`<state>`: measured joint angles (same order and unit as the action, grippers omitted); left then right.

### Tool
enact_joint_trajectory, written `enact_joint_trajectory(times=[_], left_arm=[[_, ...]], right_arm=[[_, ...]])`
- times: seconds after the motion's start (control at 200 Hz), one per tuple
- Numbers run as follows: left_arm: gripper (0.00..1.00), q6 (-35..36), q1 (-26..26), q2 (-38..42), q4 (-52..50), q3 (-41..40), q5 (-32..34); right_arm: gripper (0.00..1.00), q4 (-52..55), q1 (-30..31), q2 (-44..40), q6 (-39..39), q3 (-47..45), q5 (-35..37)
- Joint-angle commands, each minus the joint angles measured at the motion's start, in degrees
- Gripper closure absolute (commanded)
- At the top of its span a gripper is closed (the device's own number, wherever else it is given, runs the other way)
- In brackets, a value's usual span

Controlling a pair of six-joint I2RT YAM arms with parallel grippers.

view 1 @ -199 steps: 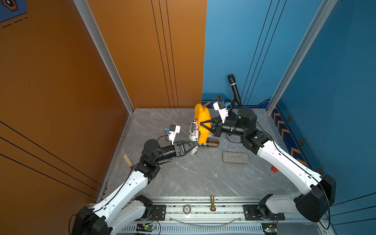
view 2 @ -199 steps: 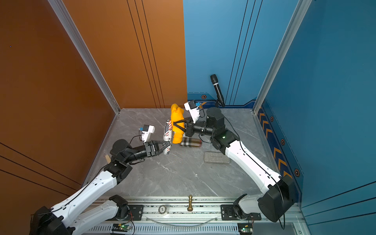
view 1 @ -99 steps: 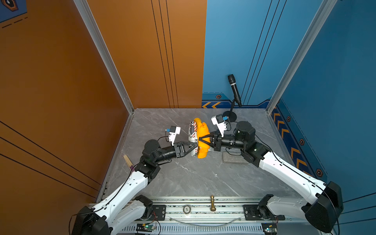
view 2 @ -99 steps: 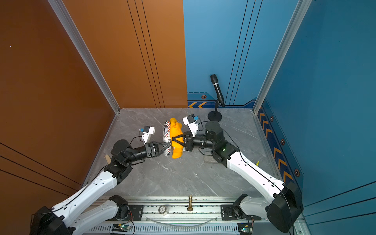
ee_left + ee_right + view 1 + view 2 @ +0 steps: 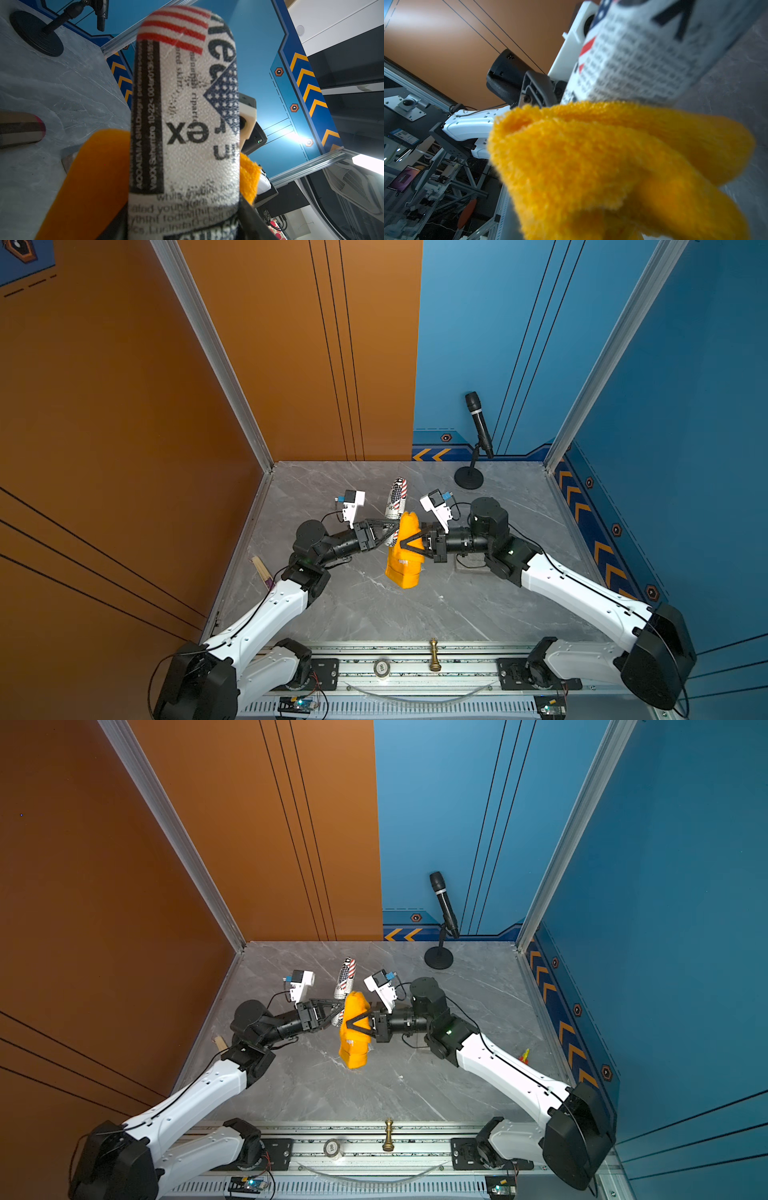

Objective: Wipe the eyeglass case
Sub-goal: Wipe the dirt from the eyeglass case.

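The flag-printed eyeglass case (image 5: 397, 498) stands tilted above the middle of the gray table (image 5: 490, 605), clamped at its lower end by the left gripper (image 5: 390, 531), while the right gripper (image 5: 405, 542) pinches an orange cloth (image 5: 403, 568) against it.

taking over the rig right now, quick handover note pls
Grippers: left gripper shut on the eyeglass case, held up on end, tilted. The right gripper is shut on the orange cloth.
Where: cloth lies against the case's lower part, mid-workspace.
Done: both things gripped and brought together.
To do: rub the cloth along the case; its upper end is uncovered. How much is already wiped cannot be told.
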<state>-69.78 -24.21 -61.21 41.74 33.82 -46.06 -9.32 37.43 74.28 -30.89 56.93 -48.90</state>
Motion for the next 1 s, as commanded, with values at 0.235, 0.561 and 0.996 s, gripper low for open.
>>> enact_joint_trajectory(times=[0.235,0.561,0.996], left_arm=[[0.71,0.99,-3.83,-3.62,0.55,-0.32,-14.22],[0.71,55.77,-4.51,-5.88,-70.52,19.94,-8.79],[0.72,88.19,-10.92,-18.07,-86.79,33.11,16.56]], right_arm=[[1.0,1.87,-10.8,7.46,6.22,17.5,5.81],[1.0,15.89,-17.34,0.69,8.21,16.79,14.02],[1.0,34.92,-17.33,-10.92,11.27,11.03,21.79]])
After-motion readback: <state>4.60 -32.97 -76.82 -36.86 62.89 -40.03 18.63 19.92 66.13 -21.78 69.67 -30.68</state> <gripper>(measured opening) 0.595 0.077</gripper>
